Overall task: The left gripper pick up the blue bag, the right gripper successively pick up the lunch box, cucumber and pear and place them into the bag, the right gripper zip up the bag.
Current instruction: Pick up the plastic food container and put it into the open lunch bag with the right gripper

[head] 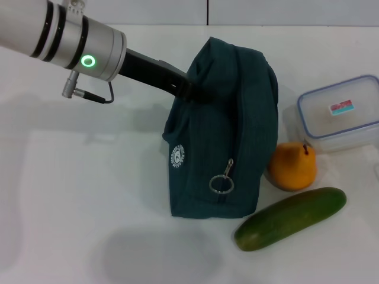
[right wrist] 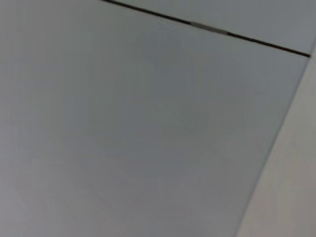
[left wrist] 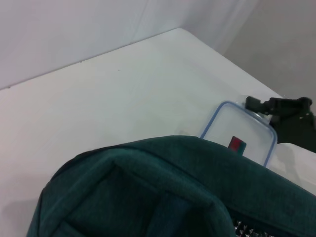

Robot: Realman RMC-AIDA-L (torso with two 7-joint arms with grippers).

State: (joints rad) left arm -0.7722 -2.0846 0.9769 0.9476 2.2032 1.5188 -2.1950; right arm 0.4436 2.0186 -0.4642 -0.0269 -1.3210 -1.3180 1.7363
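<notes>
The blue bag [head: 225, 136] stands upright in the middle of the table, its zipper ring pull [head: 221, 183] hanging on the near side. My left gripper [head: 198, 89] reaches in from the upper left and is shut on the bag's top edge. Close to the bag's right side is the orange-yellow pear [head: 292, 167]. The cucumber [head: 290, 218] lies slanted in front of the pear. The lunch box [head: 340, 112] rests at the far right, behind the pear. The left wrist view shows the bag's top [left wrist: 148, 192], the lunch box [left wrist: 242, 133] and, beyond it, my right gripper [left wrist: 284, 111].
The white table [head: 89, 189] stretches bare to the left of the bag and in front of it. A wall meets the table's far edge [head: 207, 23]. The right wrist view shows the plain grey wall with a dark seam [right wrist: 207, 27] and a strip of the table.
</notes>
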